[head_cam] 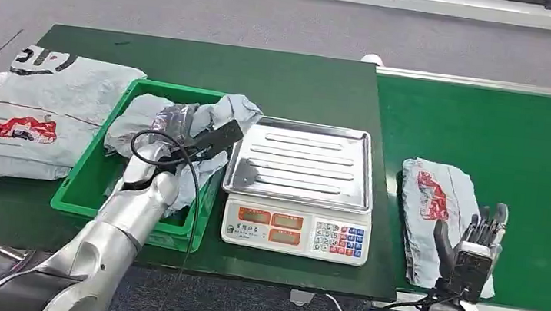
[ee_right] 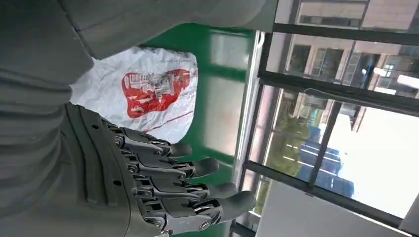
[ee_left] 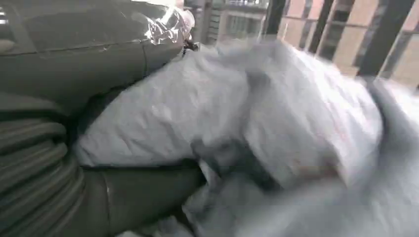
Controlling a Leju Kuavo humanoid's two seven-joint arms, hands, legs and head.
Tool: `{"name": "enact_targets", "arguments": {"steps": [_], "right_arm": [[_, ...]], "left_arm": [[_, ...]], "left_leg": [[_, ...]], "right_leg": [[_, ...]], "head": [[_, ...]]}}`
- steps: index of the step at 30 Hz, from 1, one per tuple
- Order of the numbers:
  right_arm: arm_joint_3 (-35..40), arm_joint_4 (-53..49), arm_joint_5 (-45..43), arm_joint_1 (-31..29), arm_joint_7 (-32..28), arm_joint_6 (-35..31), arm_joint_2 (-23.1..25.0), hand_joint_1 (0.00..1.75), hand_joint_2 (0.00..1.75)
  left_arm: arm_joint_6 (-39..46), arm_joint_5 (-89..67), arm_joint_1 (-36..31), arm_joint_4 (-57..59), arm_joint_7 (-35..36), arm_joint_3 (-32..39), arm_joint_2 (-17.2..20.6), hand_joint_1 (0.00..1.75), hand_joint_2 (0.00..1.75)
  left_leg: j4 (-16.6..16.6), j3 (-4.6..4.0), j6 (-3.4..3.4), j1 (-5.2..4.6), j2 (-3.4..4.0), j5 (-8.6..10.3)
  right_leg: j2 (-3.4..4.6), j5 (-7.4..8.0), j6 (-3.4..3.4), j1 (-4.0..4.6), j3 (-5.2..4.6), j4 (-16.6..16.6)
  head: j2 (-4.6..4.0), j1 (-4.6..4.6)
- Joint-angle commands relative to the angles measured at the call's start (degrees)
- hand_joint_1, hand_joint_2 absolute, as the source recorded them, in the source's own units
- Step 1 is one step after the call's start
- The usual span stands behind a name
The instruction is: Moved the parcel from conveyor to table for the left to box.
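Observation:
A grey parcel (head_cam: 433, 212) with a red print lies on the green conveyor (head_cam: 535, 152); the right wrist view shows it as the parcel (ee_right: 148, 94). My right hand (head_cam: 476, 242) stands over its near end, fingers (ee_right: 197, 168) spread and holding nothing. My left hand (head_cam: 180, 149) reaches into the green box (head_cam: 92, 175), among crumpled grey parcels (head_cam: 149, 115). In the blurred left wrist view a grey parcel (ee_left: 257, 113) presses against that hand. Whether the hand grips it is unclear.
A scale (head_cam: 295, 231) with a steel tray (head_cam: 304, 162) stands on the dark green table (head_cam: 265, 77) between box and conveyor. A large grey parcel (head_cam: 33, 115) lies at the table's left end. A black cable (head_cam: 188, 166) loops over my left wrist.

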Motion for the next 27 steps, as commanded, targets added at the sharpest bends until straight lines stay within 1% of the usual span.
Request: {"name": "enact_targets", "arguments": {"steps": [1, 2, 3, 4, 5, 7, 8, 9, 10, 11, 12, 14, 16, 17, 18, 19, 20, 22, 23, 24, 25, 26, 27], "right_arm": [[-2.0, 3.1, -0.2, -2.2, 0.9, -2.1, 0.5, 0.00, 1.75], [-2.4, 3.6, 0.2, -2.3, 0.8, -3.7, 0.4, 0.00, 1.75], [-1.9, 4.1, 1.1, -2.2, 0.4, -4.9, -0.1, 0.00, 1.75], [-1.3, 4.8, 2.5, -2.1, 0.3, -5.6, -1.0, 0.00, 1.75], [-1.1, 5.7, 2.9, -2.2, 0.2, -5.7, -1.7, 0.00, 1.75], [-2.1, 5.7, 1.5, -1.5, 0.7, -4.9, -2.0, 0.00, 1.75], [-3.3, 4.7, -0.3, -0.3, 1.0, -4.0, -1.8, 0.00, 1.75], [-4.2, 3.1, -1.9, 1.0, 1.0, -3.0, -1.5, 0.00, 1.75], [-4.9, 1.5, -2.4, 2.5, 1.0, -2.5, -1.3, 0.00, 1.75], [-5.5, 0.3, -2.6, 3.3, 1.1, -2.1, -1.0, 0.00, 1.75], [-5.6, 0.0, -2.6, 3.5, 1.2, -1.9, -0.9, 0.00, 1.75], [-6.1, -1.3, -2.9, 4.2, 1.7, -1.6, -0.5, 0.00, 1.75], [-7.3, -2.7, -4.1, 5.6, 3.6, -1.3, -0.3, 0.00, 1.75], [-7.7, -2.9, -4.6, 6.0, 4.2, -0.7, -0.6, 0.00, 1.75], [-8.0, -2.6, -4.8, 5.8, 4.3, -0.1, -0.9, 0.00, 1.75], [-7.8, -2.1, -4.9, 5.4, 4.3, 0.2, -1.4, 0.00, 1.75], [-7.7, -1.4, -4.8, 4.9, 4.1, 0.2, -1.6, 0.00, 1.75], [-7.6, -0.9, -4.8, 4.5, 4.0, 0.1, -1.7, 0.00, 1.75], [-7.4, -0.7, -5.0, 4.5, 3.9, -0.5, -1.9, 0.00, 1.75], [-7.3, -0.3, -5.5, 4.6, 3.5, -1.4, -2.1, 0.00, 1.75], [-7.2, 0.2, -6.0, 4.7, 3.2, -1.9, -2.5, 0.00, 1.75], [-7.2, 1.5, -6.1, 4.6, 2.9, -3.4, -3.2, 0.00, 1.75], [-7.3, 3.6, -3.9, 4.2, 3.8, -7.1, -3.9, 0.00, 1.75]], "left_arm": [[0.9, 31.1, 6.7, -17.2, -13.1, -11.5, -1.1, 0.00, 0.00], [0.2, 37.2, 8.2, -20.1, -13.5, -12.3, -1.2, 0.00, 0.00], [0.2, 41.6, 9.6, -22.5, -13.7, -14.6, -1.0, 0.00, 0.00], [-1.4, 46.7, 10.7, -24.2, -13.6, -16.0, -1.2, 0.00, 0.00], [-1.5, 51.7, 12.5, -26.9, -13.7, -17.8, -1.4, 0.00, 0.00], [-1.0, 55.5, 15.6, -31.8, -13.7, -21.2, -1.6, 0.00, 0.00], [-0.4, 56.5, 17.1, -34.7, -12.1, -23.6, -1.4, 0.00, 0.00], [-0.4, 56.4, 17.8, -36.5, -11.4, -25.9, -1.0, 0.00, 0.00], [0.1, 57.5, 18.5, -38.2, -10.2, -27.0, -1.0, 0.00, 0.00], [0.7, 58.0, 18.6, -39.1, -9.4, -28.0, -0.8, 0.00, 0.00], [0.9, 58.2, 18.6, -39.3, -9.1, -28.4, -0.6, 0.00, 0.00], [1.8, 59.2, 18.3, -39.3, -9.6, -28.7, -0.5, 0.00, 0.00], [1.7, 61.1, 17.9, -39.7, -9.4, -29.9, -0.6, 0.00, 0.00], [3.1, 59.5, 17.3, -39.6, -9.5, -31.1, -0.3, 0.00, 0.00], [10.0, 52.4, 15.2, -37.7, -9.5, -33.1, 0.6, 0.00, 0.00], [11.2, 51.3, 13.7, -35.8, -8.6, -33.0, 0.8, 0.00, 0.00], [11.2, 51.7, 12.4, -33.6, -9.0, -32.4, 0.7, 0.00, 0.00], [11.1, 52.3, 11.6, -32.1, -10.0, -31.9, 0.6, 0.00, 0.00], [10.6, 54.1, 11.1, -29.8, -8.6, -30.4, -0.2, 0.00, 0.00], [11.8, 55.2, 9.6, -25.9, -8.5, -29.0, -0.9, 0.00, 0.00], [10.8, 59.9, 8.8, -23.5, -11.4, -26.2, -2.0, 0.00, 0.00], [8.6, 64.1, 7.6, -21.1, -16.3, -25.0, -2.6, 0.00, 0.00], [7.0, 66.6, 7.2, -20.5, -18.3, -24.7, -3.0, 0.00, 0.00]], "left_leg": [[-0.1, 0.11, -0.03, 0.06, 0.05, -0.05], [0.0, 0.05, -0.02, 0.03, 0.02, -0.03], [-0.1, 0.14, -0.03, 0.05, 0.03, -0.05], [-0.1, 0.26, -0.04, 0.09, 0.04, -0.07], [-0.1, 0.23, -0.03, 0.05, 0.06, -0.07], [-0.1, 0.19, -0.05, 0.06, 0.05, -0.09], [-0.2, 0.31, -0.06, 0.08, 0.06, -0.12], [-0.1, 0.13, -0.05, 0.05, -0.04, -0.08], [-0.1, 0.21, -0.06, 0.06, -0.07, -0.10], [-0.2, 0.30, -0.05, 0.10, -0.19, -0.14], [-0.1, 0.13, -0.04, 0.07, -0.27, -0.11], [-0.1, 0.19, -0.02, 0.08, -0.21, -0.15], [-0.1, 0.08, -0.02, 0.01, -0.10, -0.19], [-0.1, 0.12, -0.02, 0.02, -0.10, -0.20], [-0.1, 0.18, -0.05, 0.05, -0.11, -0.22], [-0.1, 0.23, -0.06, 0.08, -0.18, -0.22], [-0.1, 0.13, -0.06, 0.06, -0.18, -0.17], [-0.1, 0.06, -0.05, 0.03, -0.11, -0.16], [-0.1, 0.17, -0.05, 0.05, -0.07, -0.18], [-0.1, 0.15, -0.05, 0.04, 0.01, -0.18], [-0.1, 0.15, -0.04, 0.04, 0.00, -0.17], [-0.1, 0.13, -0.03, 0.02, -0.04, -0.15], [-0.1, 0.21, -0.04, 0.05, -0.09, -0.15]], "right_leg": [[0.06, -0.02, -0.06, 0.07, 0.11, -0.1], [0.03, -0.01, -0.04, 0.03, 0.04, -0.1], [0.03, -0.03, -0.06, 0.06, 0.14, -0.1], [0.05, -0.03, -0.08, 0.10, 0.28, -0.2], [0.07, -0.03, -0.06, 0.06, 0.23, -0.2], [0.06, -0.04, -0.04, 0.07, 0.19, -0.2], [0.08, -0.05, -0.06, 0.08, 0.32, -0.3], [-0.03, -0.06, -0.03, 0.05, 0.14, -0.1], [-0.06, -0.09, -0.04, 0.06, 0.23, -0.2], [-0.17, -0.16, -0.03, 0.11, 0.39, -0.3], [-0.26, -0.17, -0.02, 0.07, 0.21, -0.1], [-0.20, -0.17, -0.01, 0.09, 0.27, -0.2], [-0.11, -0.21, 0.04, 0.02, 0.13, -0.1], [-0.11, -0.22, 0.02, 0.03, 0.18, -0.1], [-0.12, -0.22, 0.02, 0.06, 0.23, -0.1], [-0.18, -0.23, 0.00, 0.09, 0.31, -0.2], [-0.19, -0.20, 0.01, 0.06, 0.17, -0.1], [-0.12, -0.17, 0.02, 0.04, 0.08, -0.1], [-0.08, -0.17, 0.01, 0.05, 0.19, -0.1], [0.00, -0.15, 0.01, 0.04, 0.14, -0.1], [-0.02, -0.15, 0.03, 0.04, 0.13, -0.1], [-0.06, -0.16, 0.03, 0.02, 0.11, -0.1], [-0.11, -0.15, 0.02, 0.05, 0.21, -0.2]], "head": [[0.00, 0.00], [0.00, 0.00], [0.00, 0.00], [0.00, 0.00], [0.00, 0.00], [0.00, 0.00], [0.00, 0.00], [0.00, 0.00], [0.00, 0.00], [0.00, 0.00], [0.00, 0.00], [0.00, 0.00], [0.00, 0.00], [0.00, 0.00], [0.00, 0.00], [0.00, 0.00], [0.00, 0.00], [0.00, 0.00], [0.00, 0.00], [0.00, 0.00], [0.00, 0.00], [0.00, 0.00], [0.00, 0.00]]}}
